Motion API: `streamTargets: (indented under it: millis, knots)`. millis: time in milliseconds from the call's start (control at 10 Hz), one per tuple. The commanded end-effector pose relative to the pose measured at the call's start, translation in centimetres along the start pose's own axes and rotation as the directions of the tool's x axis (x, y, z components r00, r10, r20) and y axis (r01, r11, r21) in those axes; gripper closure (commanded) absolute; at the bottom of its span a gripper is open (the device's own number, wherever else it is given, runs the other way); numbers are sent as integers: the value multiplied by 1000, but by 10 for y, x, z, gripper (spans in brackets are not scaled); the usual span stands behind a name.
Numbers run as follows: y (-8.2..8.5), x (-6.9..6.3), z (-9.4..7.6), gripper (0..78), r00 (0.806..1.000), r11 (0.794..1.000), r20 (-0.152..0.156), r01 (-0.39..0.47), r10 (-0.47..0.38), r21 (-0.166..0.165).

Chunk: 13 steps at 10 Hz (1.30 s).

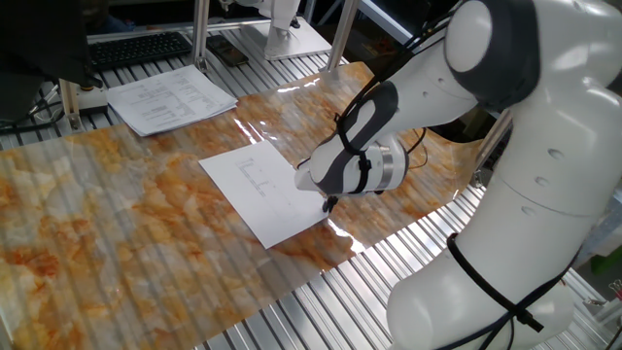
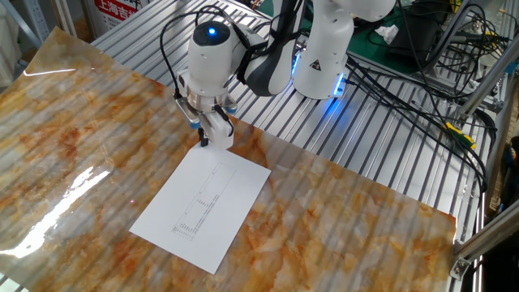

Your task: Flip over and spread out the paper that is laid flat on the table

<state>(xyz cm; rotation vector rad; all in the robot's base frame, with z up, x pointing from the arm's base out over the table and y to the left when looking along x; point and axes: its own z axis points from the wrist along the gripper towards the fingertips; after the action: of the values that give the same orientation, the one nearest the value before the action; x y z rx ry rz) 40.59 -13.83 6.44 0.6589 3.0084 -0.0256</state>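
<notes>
Nothing reads clearly — print on the paper (image 2: 201,209) too faint.

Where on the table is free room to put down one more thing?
The marbled table is bare left of the paper and also right of it, toward the far corner. It is crowded at the paper's top corner, where the gripper hangs, and by the printed stack.

One fixed view: raised, close beside the robot's white body, looking down and across the table (image 1: 117,224) toward a stack of printed pages (image 1: 170,97) and a keyboard (image 1: 141,47). The other fixed view: high on the opposite side, facing back at the robot base. Shared by both: the paper (image 1: 262,190) (image 2: 203,207) and the gripper (image 1: 328,205) (image 2: 203,141) at its corner.
</notes>
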Motion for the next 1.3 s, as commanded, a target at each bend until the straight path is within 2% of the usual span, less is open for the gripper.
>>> streamTargets:
  millis: [100,500,700,1100,1300]
  knots:
    - [-2,-1,-19,762,1000,1000,-9,13,-13,8]
    - [-3,-2,-45,762,1000,1000,-9,18,-18,22]
    - [-4,-8,-55,762,999,999,-11,33,-33,24]
    - [-7,-16,-66,762,998,998,-7,58,-58,30]
    - [-10,-22,-79,762,998,997,-8,69,-69,34]
